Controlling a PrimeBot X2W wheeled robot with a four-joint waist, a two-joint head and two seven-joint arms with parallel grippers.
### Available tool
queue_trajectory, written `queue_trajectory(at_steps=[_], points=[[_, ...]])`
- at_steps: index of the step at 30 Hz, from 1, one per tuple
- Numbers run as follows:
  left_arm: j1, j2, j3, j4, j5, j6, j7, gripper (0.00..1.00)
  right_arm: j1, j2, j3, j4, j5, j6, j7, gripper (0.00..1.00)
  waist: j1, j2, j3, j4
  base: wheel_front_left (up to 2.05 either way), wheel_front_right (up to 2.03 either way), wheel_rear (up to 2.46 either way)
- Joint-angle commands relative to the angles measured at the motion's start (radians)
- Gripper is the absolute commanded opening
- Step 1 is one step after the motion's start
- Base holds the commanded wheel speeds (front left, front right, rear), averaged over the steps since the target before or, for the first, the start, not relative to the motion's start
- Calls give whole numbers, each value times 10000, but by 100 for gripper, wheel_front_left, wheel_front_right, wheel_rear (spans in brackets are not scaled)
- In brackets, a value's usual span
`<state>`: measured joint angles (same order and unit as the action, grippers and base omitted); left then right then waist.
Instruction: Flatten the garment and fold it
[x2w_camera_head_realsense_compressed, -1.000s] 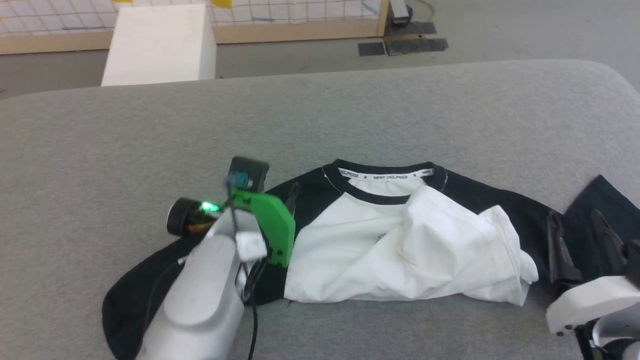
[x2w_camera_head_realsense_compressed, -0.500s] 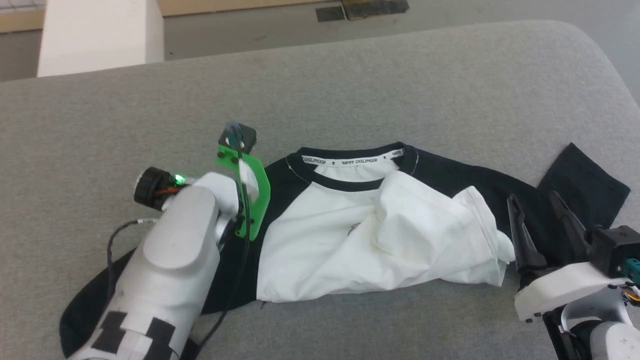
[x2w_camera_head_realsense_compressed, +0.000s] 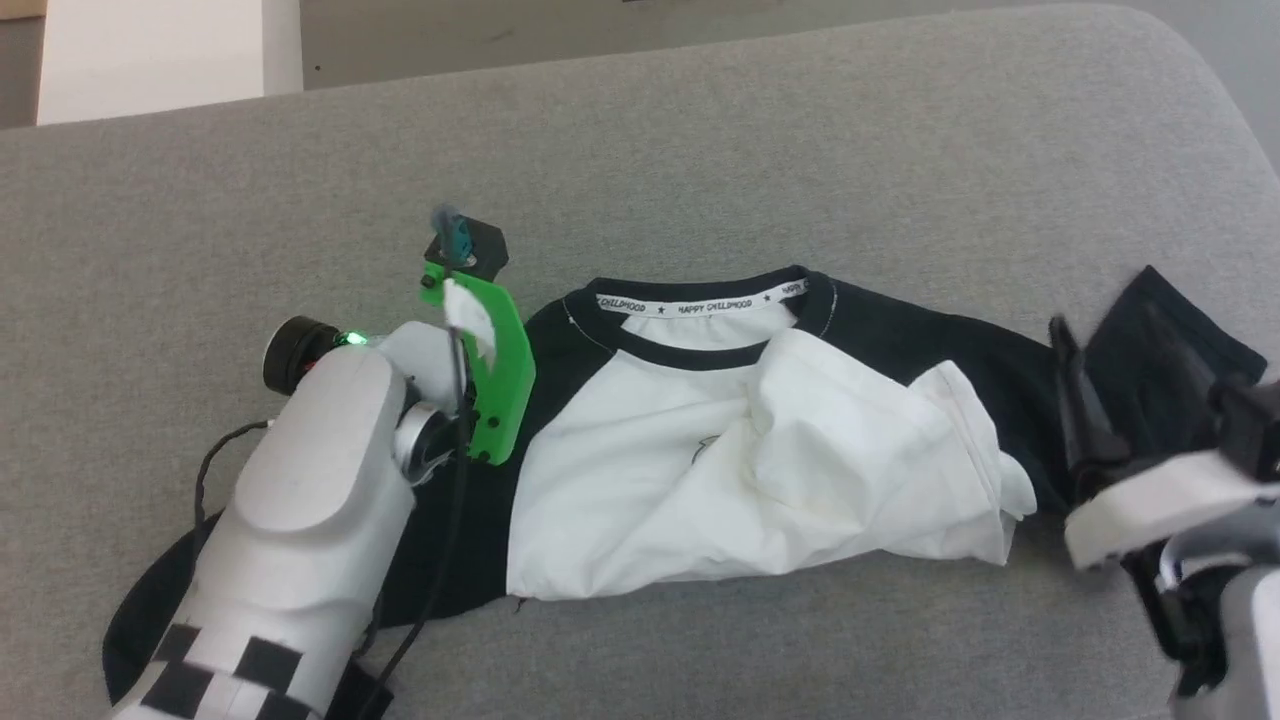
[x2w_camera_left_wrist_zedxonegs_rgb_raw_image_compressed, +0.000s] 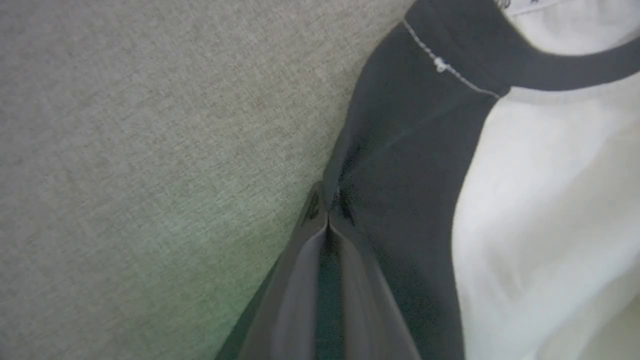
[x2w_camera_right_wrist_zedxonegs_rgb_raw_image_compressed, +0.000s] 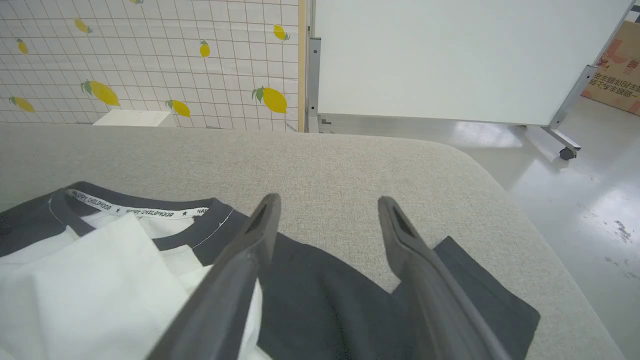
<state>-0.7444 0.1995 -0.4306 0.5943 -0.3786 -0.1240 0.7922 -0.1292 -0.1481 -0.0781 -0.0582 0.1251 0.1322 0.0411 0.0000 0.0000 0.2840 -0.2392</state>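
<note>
The work surface (x2w_camera_head_realsense_compressed: 760, 130) is covered in grey woven fabric and has a rounded far-right corner. A white block (x2w_camera_head_realsense_compressed: 150, 50) stands beyond its far left edge. Behind it is a wall panel (x2w_camera_right_wrist_zedxonegs_rgb_raw_image_compressed: 150, 60) with a grid and a lemon print, bordered by a wooden post (x2w_camera_right_wrist_zedxonegs_rgb_raw_image_compressed: 301, 60). Beside the post stands a white board (x2w_camera_right_wrist_zedxonegs_rgb_raw_image_compressed: 450, 55) in a metal frame on a caster (x2w_camera_right_wrist_zedxonegs_rgb_raw_image_compressed: 565, 152). A printed cardboard box (x2w_camera_right_wrist_zedxonegs_rgb_raw_image_compressed: 617, 75) rests on the glossy pale floor (x2w_camera_right_wrist_zedxonegs_rgb_raw_image_compressed: 575, 200).

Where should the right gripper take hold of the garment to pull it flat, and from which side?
Probably the far edge of the black sleeve on the right of the garment, near the shoulder, from above. There the cloth lies flat on the grey cushion with a free edge, and the right gripper holds its open fingers over it.
</note>
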Motion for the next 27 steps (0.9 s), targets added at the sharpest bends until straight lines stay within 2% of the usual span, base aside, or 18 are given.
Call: queue_trajectory(at_steps=[1, 4, 6, 9, 20, 25, 27], points=[[439, 217, 35, -57, -177, -64, -159, 0, -403, -237, 10, 135, -39, -15, 82, 100, 0, 0, 38, 103, 0, 0, 0], [599, 521, 231, -578, -399, -64, -343, 0, -1000, -831, 114, 827, -69, -15, 580, 100, 0, 0, 83, 347, 0, 0, 0], [681, 641, 360, -995, -545, -18, -313, 0, -1607, -1565, 566, 1789, -96, -15, 1295, 100, 0, 0, 169, 645, 0, 0, 0], [735, 657, 345, -1283, -598, 26, -203, 0, -2248, -2161, 1333, 2741, 163, -15, 1968, 100, 0, 0, 280, 879, 0, 0, 0], [676, 458, 176, -1814, -730, 65, -204, 0, -4777, -4149, 5744, 4482, 2993, -15, 4273, 100, 0, 0, 754, 1410, 0, 0, 0], [647, 458, 146, -1907, -783, 98, -150, 0, -5490, -4575, 7081, 5045, 4156, -15, 5826, 100, 0, 0, 885, 1516, 0, 0, 0], [654, 450, 124, -1927, -816, 97, -139, 0, -5666, -4731, 7539, 5179, 4712, -15, 6632, 43, 0, 0, 896, 1540, 0, 0, 0]])
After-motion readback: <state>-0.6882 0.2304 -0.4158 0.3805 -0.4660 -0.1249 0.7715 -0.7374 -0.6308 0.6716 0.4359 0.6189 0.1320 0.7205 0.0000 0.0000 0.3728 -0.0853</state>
